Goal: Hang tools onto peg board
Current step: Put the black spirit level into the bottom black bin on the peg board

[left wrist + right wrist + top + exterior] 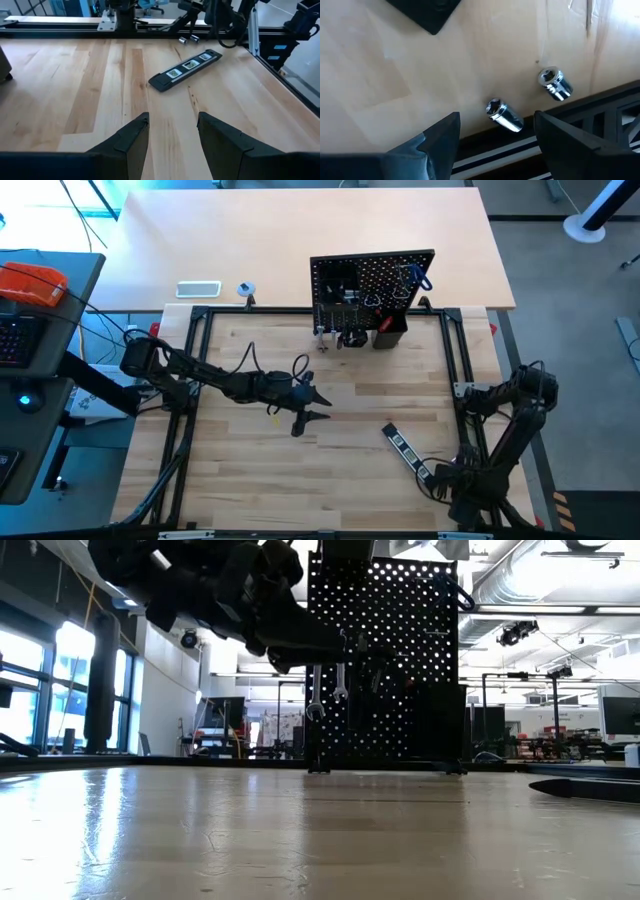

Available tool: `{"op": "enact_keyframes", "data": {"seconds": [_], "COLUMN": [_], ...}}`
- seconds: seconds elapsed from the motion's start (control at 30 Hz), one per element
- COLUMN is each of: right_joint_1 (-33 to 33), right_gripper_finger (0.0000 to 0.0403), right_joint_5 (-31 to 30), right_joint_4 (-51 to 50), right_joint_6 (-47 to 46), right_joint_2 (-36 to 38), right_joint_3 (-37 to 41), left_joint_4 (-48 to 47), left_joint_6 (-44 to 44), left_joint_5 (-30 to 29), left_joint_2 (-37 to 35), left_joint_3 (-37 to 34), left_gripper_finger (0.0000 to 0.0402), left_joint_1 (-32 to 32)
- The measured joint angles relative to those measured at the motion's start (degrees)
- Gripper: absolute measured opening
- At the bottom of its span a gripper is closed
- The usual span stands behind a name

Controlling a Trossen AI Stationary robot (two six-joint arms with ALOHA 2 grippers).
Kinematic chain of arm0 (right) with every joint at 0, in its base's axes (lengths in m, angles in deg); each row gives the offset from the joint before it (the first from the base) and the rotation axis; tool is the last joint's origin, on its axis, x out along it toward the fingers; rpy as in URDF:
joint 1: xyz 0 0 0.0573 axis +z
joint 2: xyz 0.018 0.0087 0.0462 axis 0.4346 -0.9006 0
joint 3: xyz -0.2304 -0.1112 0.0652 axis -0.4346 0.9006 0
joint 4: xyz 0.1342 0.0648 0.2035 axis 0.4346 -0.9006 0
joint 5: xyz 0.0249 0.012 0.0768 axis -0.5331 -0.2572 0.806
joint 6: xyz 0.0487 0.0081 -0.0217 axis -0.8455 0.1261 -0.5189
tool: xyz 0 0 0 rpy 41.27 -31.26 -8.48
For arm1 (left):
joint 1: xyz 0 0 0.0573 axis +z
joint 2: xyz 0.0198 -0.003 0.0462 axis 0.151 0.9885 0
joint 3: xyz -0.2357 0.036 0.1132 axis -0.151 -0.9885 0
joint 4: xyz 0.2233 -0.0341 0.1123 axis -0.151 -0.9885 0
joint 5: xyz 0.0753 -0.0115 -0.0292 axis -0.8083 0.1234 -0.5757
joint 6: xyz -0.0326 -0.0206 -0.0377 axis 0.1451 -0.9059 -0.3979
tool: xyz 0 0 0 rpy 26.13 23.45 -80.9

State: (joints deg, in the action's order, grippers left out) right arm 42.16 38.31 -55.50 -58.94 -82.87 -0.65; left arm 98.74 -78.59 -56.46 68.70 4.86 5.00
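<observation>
Two dark fingers of the left gripper [172,137] stand apart over the pale wooden table [350,480], holding nothing. Beyond them lies the black striped bar [186,69], flat and long. Near the table edge, the right gripper [497,135] is spread wide and empty, above two shiny metal sockets [504,115]. At the far side, the peg board [372,285] stands upright and carries silver wrenches [328,690].

Black striped bar [407,450] flat; wrenches [327,692] on peg board [372,280].

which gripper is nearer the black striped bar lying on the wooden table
Right. The right gripper sits open just beyond one end of the black striped bar; the left gripper, also open, is farther off, mid-table.
</observation>
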Motion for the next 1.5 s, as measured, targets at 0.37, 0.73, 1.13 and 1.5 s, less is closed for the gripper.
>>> {"op": "enact_keyframes", "data": {"seconds": [0.37, 0.73, 1.13, 1.5], "right_joint_1": [-1.7, -12.2, -15.7, -16.1], "right_gripper_finger": [0.0247, 0.0248, 0.0247, 0.0163], "right_joint_5": [-8.4, -20.4, -18.0, -21.1], "right_joint_4": [-2.1, 7.1, 14.1, 15.1], "right_joint_6": [-3.9, -3.8, -8.9, -7.4], "right_joint_2": [0.0, -0.4, -0.3, -0.4], "right_joint_3": [-5.2, -2.7, 4.3, 4.3], "left_joint_4": [1.1, 1.1, -1.4, 0.5], "left_joint_6": [0.0, -0.1, 0.5, 0.0], "left_joint_5": [0.0, -0.1, 0.0, 0.0], "left_joint_2": [0.0, 0.0, 0.0, 0.0], "left_joint_3": [0.0, 0.0, 0.0, 0.0], "left_gripper_finger": [0.0163, 0.0163, 0.0163, 0.0163], "left_joint_1": [0.0, -0.1, -0.3, 0.5]}}
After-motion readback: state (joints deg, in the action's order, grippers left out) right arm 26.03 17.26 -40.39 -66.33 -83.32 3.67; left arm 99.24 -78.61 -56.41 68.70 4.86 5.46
